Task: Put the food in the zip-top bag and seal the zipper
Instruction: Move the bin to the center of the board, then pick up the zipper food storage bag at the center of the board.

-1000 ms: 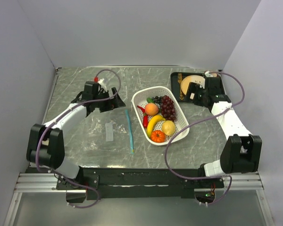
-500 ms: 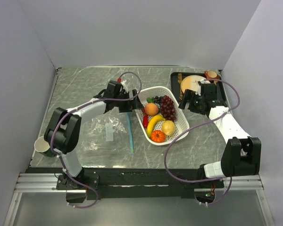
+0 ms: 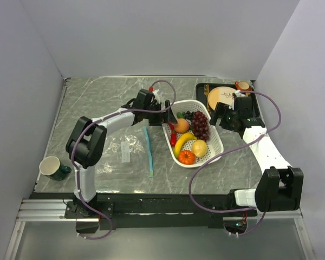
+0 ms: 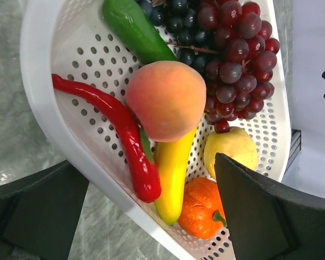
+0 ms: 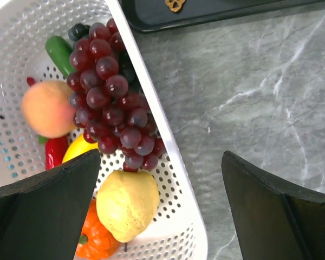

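Observation:
The food lies in a white perforated basket (image 3: 216, 142): purple grapes (image 3: 199, 125), peach (image 3: 181, 125), banana (image 3: 183, 143), lemon (image 3: 199, 148), orange tomato (image 3: 187, 157), red chili (image 3: 174, 138) and a green piece (image 3: 180, 115). The clear zip-top bag (image 3: 114, 154) lies flat and empty left of the basket, its teal zipper (image 3: 149, 150) along the right edge. My left gripper (image 3: 165, 115) is open and straddles the basket's left rim (image 4: 43, 97), above the chili (image 4: 124, 141) and banana (image 4: 172, 173). My right gripper (image 3: 219, 116) is open and straddles the right rim (image 5: 168, 151), beside the lemon (image 5: 127, 203).
A black tray (image 3: 201, 93) at the back right holds a beige plate (image 3: 222, 96) and an orange cup (image 3: 242, 85). A dark green mug (image 3: 54, 168) stands at the front left. Grey walls close in the left and right sides.
My left gripper moved right from just left of the basket to its left rim. The basket shifted and turned to the right. My right gripper came forward to its right rim. The mug came into view.

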Tool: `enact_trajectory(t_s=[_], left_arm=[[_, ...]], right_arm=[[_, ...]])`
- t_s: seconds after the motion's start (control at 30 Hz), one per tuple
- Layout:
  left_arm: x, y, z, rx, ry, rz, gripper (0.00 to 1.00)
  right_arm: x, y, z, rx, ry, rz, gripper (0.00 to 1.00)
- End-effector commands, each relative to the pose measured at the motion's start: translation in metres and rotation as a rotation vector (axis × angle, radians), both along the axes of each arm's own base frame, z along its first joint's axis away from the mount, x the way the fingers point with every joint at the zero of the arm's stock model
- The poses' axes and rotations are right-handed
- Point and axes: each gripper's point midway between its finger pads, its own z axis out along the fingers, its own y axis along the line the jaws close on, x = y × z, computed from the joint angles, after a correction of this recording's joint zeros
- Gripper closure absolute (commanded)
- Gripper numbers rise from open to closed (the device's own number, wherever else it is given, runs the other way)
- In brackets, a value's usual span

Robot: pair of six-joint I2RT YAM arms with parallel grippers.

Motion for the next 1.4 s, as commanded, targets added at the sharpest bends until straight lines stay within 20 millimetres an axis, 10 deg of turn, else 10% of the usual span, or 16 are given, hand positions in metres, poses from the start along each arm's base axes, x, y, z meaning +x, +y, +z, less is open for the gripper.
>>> enact_trajectory(t_s=[0.0, 0.3, 0.5, 0.77, 0.97, 1.37], left_arm=[[-0.007, -0.023, 0.021, -0.072, -0.042, -0.078, 0.01], [-0.014, -0.034, 0.023, -0.051, -0.045, -0.074, 0.01], [-0.016, 0.012, 0.029, 0.076, -0.085, 0.072, 0.01], [-0.024, 0.078, 0.100, 0.114, -0.308, 0.313, 0.01], [-0.044, 0.102, 0.040, 0.244, -0.048, 0.255, 0.01], [-0.090, 0.116, -0.002, 0.379, -0.017, 0.288, 0.01]], right_arm=[[0.000, -0.007, 0.008, -0.011, -0.035, -0.027, 0.00], [-0.001, -0.008, 0.013, -0.004, -0.046, -0.030, 0.00], [-0.003, -0.002, 0.023, 0.018, -0.076, -0.009, 0.00], [-0.002, -0.020, 0.043, 0.027, -0.161, -0.188, 0.00], [-0.007, 0.002, 0.041, 0.192, -0.138, -0.127, 0.00], [-0.004, 0.004, 0.041, 0.166, -0.113, -0.078, 0.00]])
